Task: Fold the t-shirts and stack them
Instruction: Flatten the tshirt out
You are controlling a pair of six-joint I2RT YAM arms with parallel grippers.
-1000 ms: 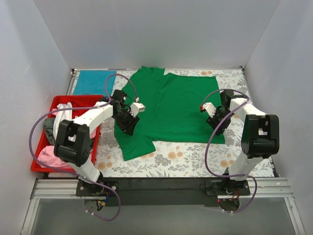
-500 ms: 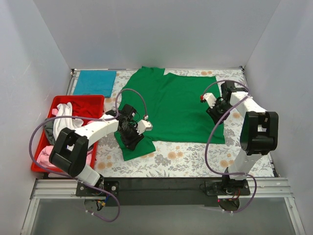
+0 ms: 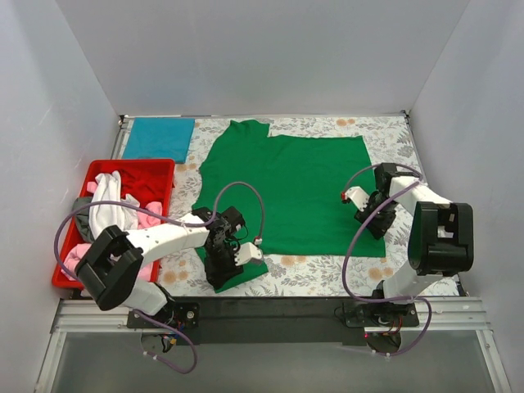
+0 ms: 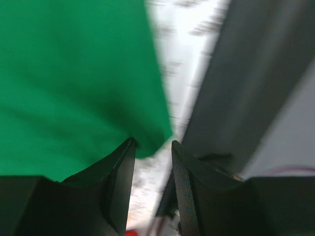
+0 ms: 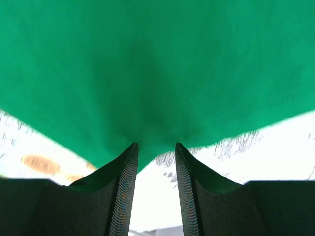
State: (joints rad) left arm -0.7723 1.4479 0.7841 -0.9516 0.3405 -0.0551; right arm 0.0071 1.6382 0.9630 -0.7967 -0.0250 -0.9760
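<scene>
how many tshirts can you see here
5: green shirt spread mid-table, teal shirt folded far left, white shirt, pink shirt and dark grey shirt in the red tray; more may hide underneath.

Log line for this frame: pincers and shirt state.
left pincer: part open over green t-shirt edge | right pincer: part open at its near hem | shirt: spread flat, unfolded

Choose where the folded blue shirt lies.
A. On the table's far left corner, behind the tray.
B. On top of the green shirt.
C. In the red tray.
A: the blue shirt lies flat on the flowered cloth beyond the red tray, with a gap between it and the green shirt.
</scene>
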